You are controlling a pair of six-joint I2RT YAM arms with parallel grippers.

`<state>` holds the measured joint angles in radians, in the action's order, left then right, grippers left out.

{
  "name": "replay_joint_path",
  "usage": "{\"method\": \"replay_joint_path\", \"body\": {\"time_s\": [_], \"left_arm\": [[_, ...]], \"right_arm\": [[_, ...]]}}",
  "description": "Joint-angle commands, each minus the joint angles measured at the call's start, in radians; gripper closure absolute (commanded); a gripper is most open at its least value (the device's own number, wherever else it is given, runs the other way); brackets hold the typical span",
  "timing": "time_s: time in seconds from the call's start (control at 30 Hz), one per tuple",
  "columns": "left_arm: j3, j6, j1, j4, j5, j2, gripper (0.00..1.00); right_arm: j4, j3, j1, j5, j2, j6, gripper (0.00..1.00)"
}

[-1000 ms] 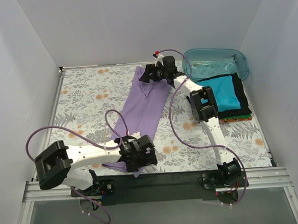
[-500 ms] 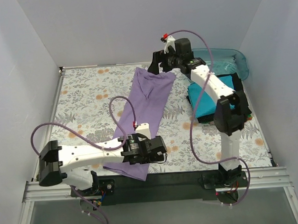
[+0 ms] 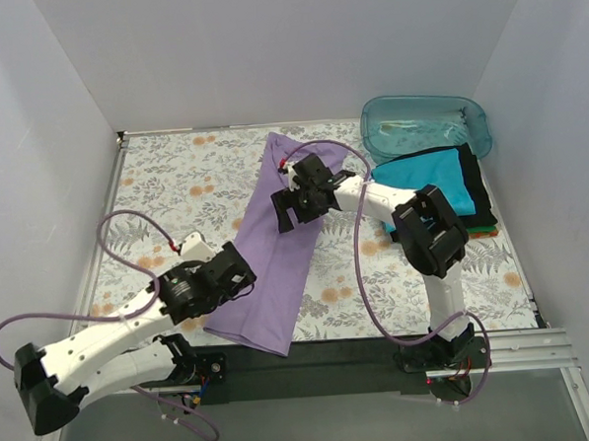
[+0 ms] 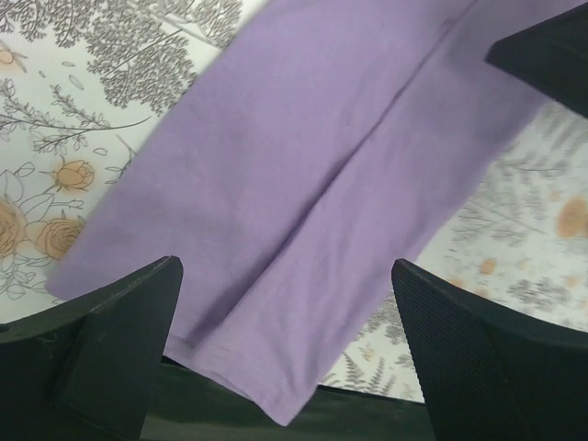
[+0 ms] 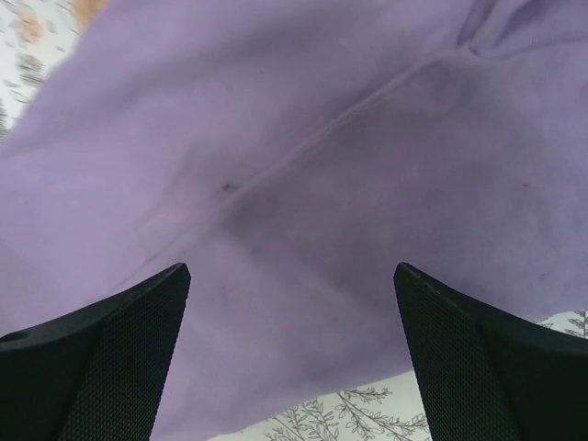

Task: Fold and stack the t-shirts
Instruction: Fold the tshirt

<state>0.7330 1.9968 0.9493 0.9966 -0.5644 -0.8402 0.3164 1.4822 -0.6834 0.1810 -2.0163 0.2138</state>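
The lavender-purple t-shirt (image 3: 281,241) lies as a long folded strip from the table's back centre to its front edge, where its hem hangs slightly over. It takes up about half of the left wrist view (image 4: 303,184) and fills the right wrist view (image 5: 294,156). My left gripper (image 3: 228,273) is open and empty over the strip's lower left edge. My right gripper (image 3: 289,209) is open and empty just above the strip's upper part. A stack of folded shirts, teal (image 3: 436,183) on black (image 3: 478,186) on orange-red (image 3: 468,233), sits at the right.
A clear teal plastic tub (image 3: 426,123) stands at the back right, behind the stack. White walls close in the floral table (image 3: 165,198) on the left, back and right. A black rail (image 3: 322,362) runs along the front edge.
My right gripper came down from the shirt's far end, past the back, to its upper middle. My left gripper pulled back left from the near hem. The shirt now lies flatter.
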Motion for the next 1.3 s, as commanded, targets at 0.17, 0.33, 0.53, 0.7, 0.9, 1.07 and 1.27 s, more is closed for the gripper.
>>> {"method": "replay_joint_path", "body": {"time_s": [0.17,0.33,0.53,0.7,0.9,1.07,1.27], "left_arm": [[-0.001,0.138,-0.017,-0.079,0.072,-0.191,0.02],[-0.030,0.068,-0.024,-0.163,0.144,-0.169,0.02],[-0.040,-0.016,-0.026,-0.254,0.205,-0.143,0.02],[-0.058,-0.030,-0.053,-0.268,0.247,-0.226,0.02],[-0.070,-0.118,-0.118,-0.383,0.371,-0.350,0.10],[-0.093,-0.109,-0.147,-0.392,0.429,-0.442,0.35],[-0.175,-0.104,-0.167,-0.452,0.440,-0.436,0.57]], "right_arm": [[0.062,0.087,0.062,-0.100,-0.125,-0.044,0.02],[0.093,0.141,0.171,-0.051,-0.225,-0.074,0.02],[0.145,0.314,0.258,0.056,-0.350,-0.178,0.02],[0.249,0.467,0.268,0.089,-0.346,-0.281,0.02],[0.233,0.399,0.233,0.155,-0.121,-0.289,0.01],[0.199,0.204,0.156,-0.018,0.094,-0.222,0.02],[0.034,-0.320,0.044,-0.153,0.456,-0.039,0.02]]}}
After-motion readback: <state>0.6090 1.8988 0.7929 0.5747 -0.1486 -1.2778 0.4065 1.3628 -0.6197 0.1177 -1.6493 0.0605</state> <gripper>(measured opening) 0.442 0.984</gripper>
